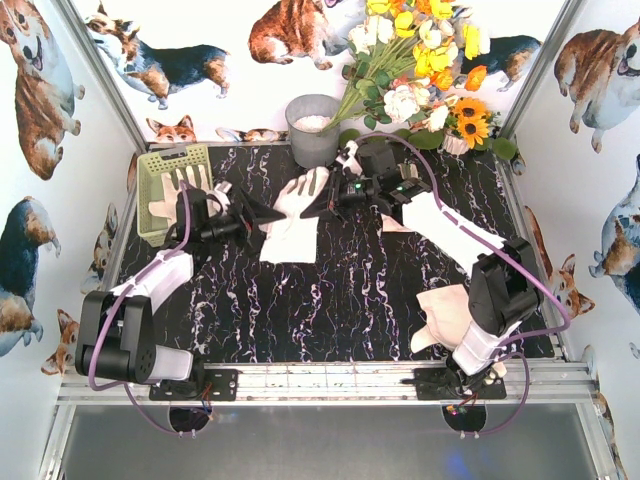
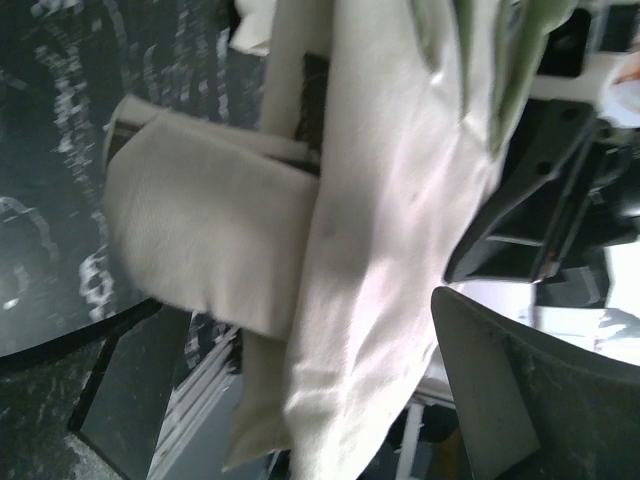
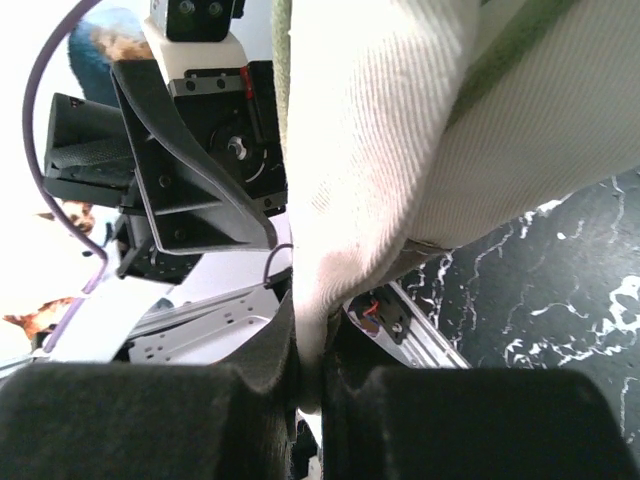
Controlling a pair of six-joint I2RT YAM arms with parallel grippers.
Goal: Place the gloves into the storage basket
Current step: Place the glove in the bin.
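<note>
A cream-white glove (image 1: pixel 292 238) hangs above the middle of the black marbled table (image 1: pixel 330 300), between my two grippers. My right gripper (image 1: pixel 322 200) is shut on its edge; in the right wrist view the fabric (image 3: pixel 380 130) is pinched between the closed pads (image 3: pixel 250 400). My left gripper (image 1: pixel 258 215) is open right beside the glove, with the cloth (image 2: pixel 380 250) in front of its spread jaws; one finger (image 2: pixel 530 400) shows at the lower right. The pale yellow-green storage basket (image 1: pixel 160 165) stands at the back left with a glove (image 1: pixel 172 197) in it. Another glove (image 1: pixel 445 312) lies near the right arm's base.
A round grey bucket (image 1: pixel 313 130) stands at the back centre, beside a bunch of flowers (image 1: pixel 430 60) at the back right. A bit of another glove (image 1: pixel 393 224) shows under the right arm. An aluminium rail (image 1: pixel 330 380) runs along the near edge.
</note>
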